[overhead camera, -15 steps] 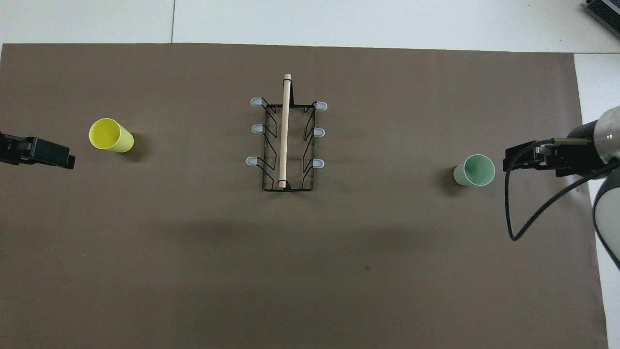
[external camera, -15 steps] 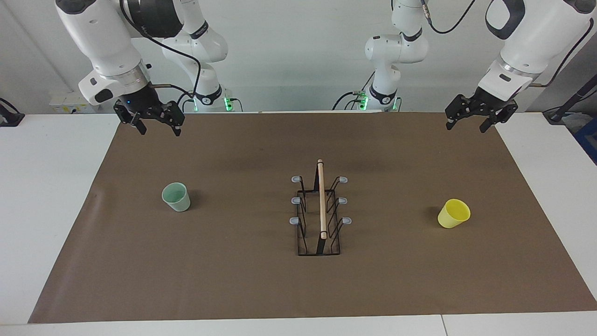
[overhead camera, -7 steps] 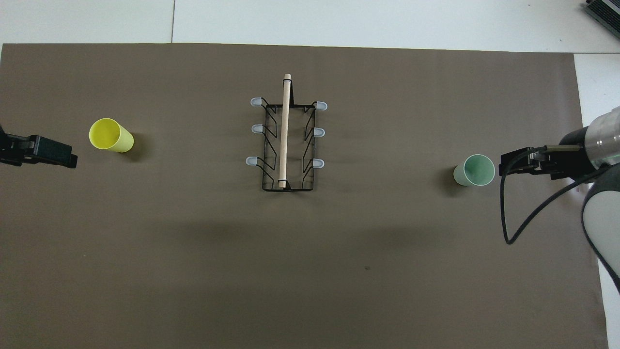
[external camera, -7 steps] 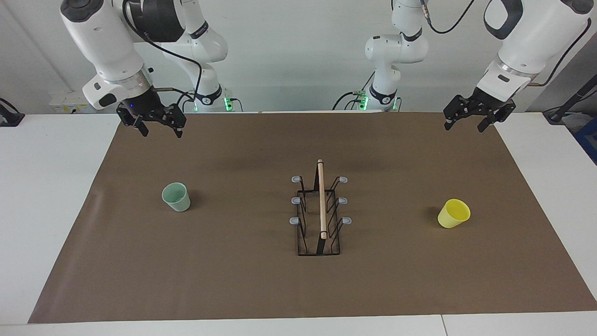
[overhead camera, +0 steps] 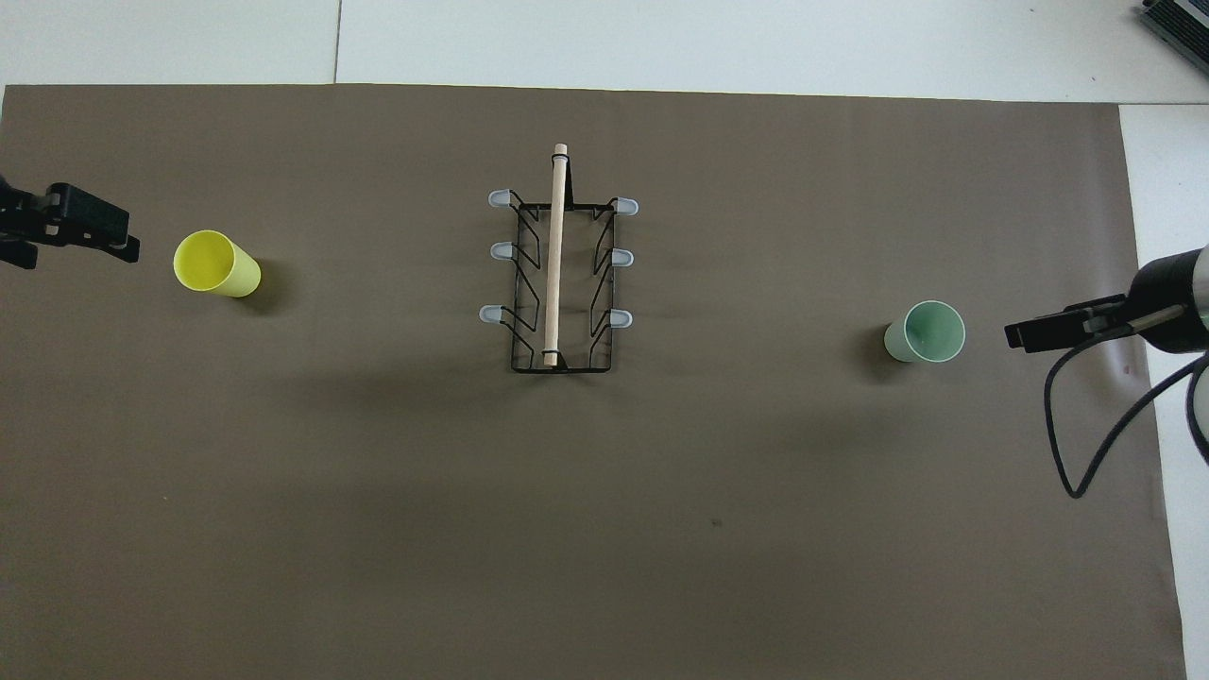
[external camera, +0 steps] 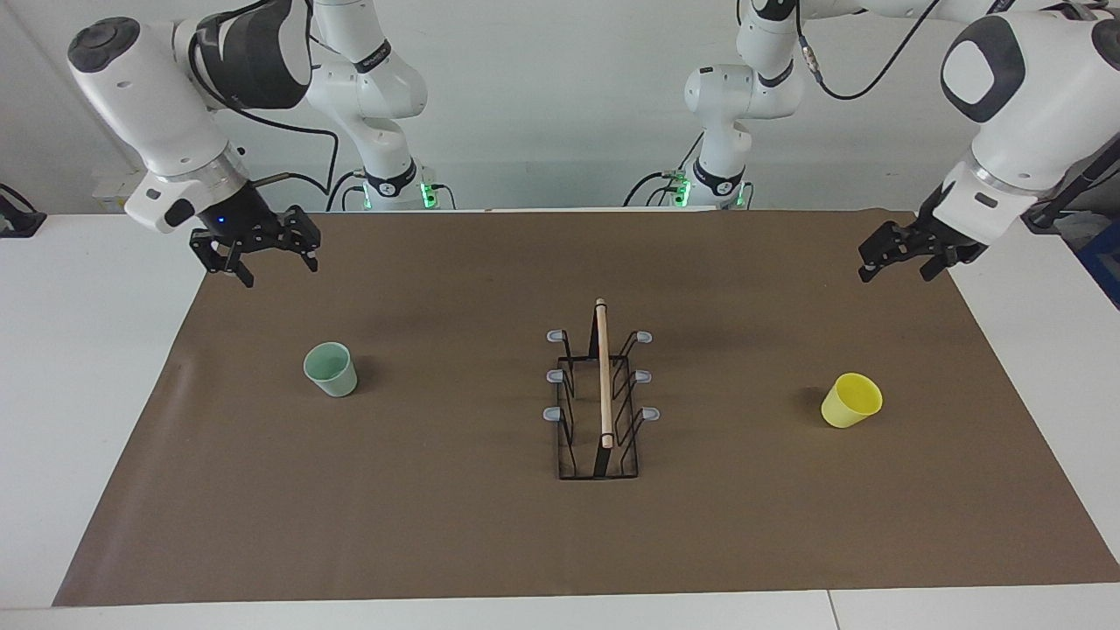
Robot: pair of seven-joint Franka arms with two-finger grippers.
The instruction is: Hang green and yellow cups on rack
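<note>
green cup (external camera: 331,369) & yellow cup (external camera: 850,400): upright on counter, prob. light, stiff, slick plastic | grip across rim/wall | rack (external camera: 600,398) empty | left gripper (external camera: 901,260), right gripper (external camera: 260,255) fingers wide, empty

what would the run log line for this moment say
stage: approach, nothing held | left tool: open, raised near yellow cup | right tool: open, raised near green cup | rack: no cups on it
</note>
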